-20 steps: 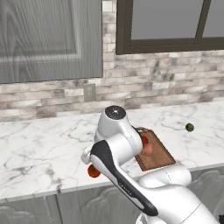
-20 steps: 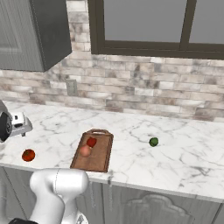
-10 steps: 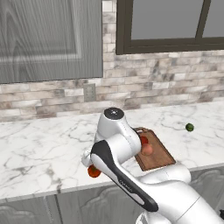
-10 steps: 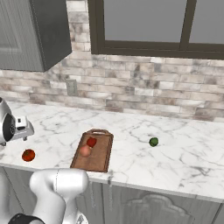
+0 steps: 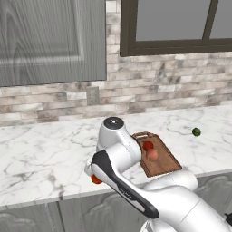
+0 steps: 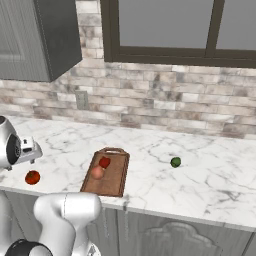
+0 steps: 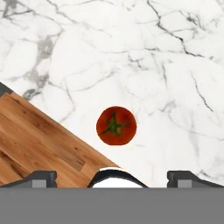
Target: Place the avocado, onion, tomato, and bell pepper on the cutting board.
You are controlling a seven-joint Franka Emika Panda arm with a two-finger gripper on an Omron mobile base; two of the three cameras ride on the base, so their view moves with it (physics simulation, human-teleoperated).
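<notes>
The orange-red tomato (image 7: 116, 125) lies on the marble counter near its front edge, left of the cutting board (image 6: 113, 183). My gripper (image 7: 114, 177) hangs above it, open wide, with a dark fingertip (image 7: 41, 177) low on either side and nothing between them. In the left base view my arm hides most of the tomato (image 5: 96, 179). The deep red bell pepper (image 6: 104, 162) and the pale onion (image 6: 97, 173) sit together on the brown board (image 5: 166, 161). The small dark green avocado (image 6: 175, 162) rests on the counter to the board's right, also seen as the avocado (image 5: 196, 132).
The marble counter (image 6: 200, 185) runs along a brick wall under a window. A grey wall cabinet (image 6: 35, 40) hangs at upper left. In the hand view a wooden surface (image 7: 30, 140) shows past the counter's edge, close to the tomato.
My hand has sunk slightly toward the tomato. The jaws stay open, and the vegetables and board have not moved.
</notes>
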